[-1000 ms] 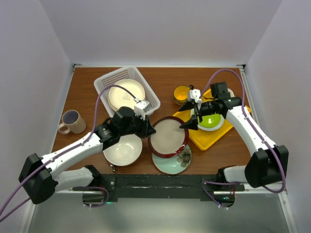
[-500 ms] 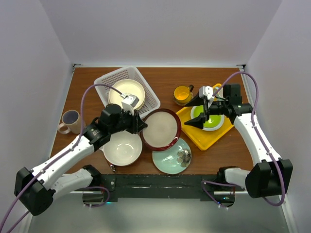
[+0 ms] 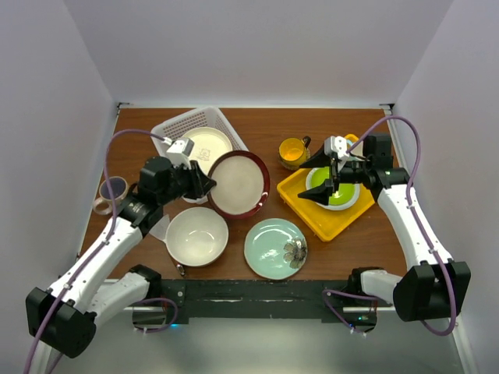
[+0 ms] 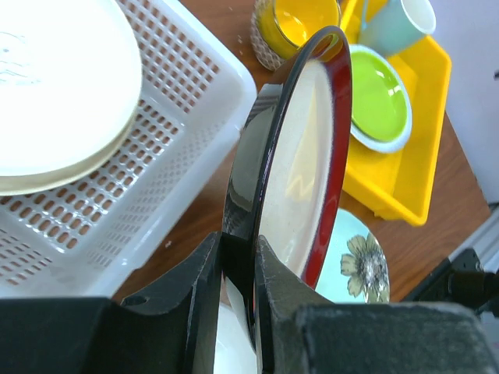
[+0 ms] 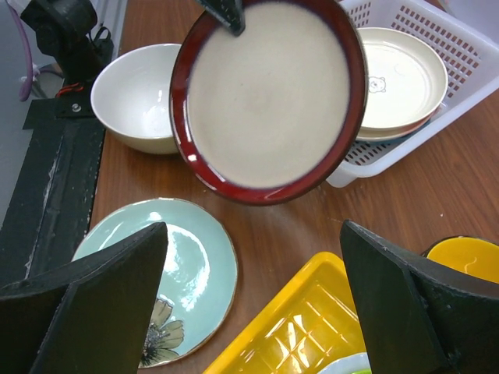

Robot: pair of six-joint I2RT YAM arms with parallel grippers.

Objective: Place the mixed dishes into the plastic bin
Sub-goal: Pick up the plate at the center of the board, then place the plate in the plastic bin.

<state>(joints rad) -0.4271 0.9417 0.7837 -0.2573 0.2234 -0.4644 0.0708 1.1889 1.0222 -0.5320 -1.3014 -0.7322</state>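
Red-rimmed cream bowl (image 3: pixel 238 184) tilted, pinched by left hand (image 3: pixel 207 181), right hand (image 3: pixel 316 181) wide

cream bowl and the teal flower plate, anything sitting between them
Nothing. The top view shows only a strip of wooden table between the cream bowl and the teal flower plate, which sit apart without touching.
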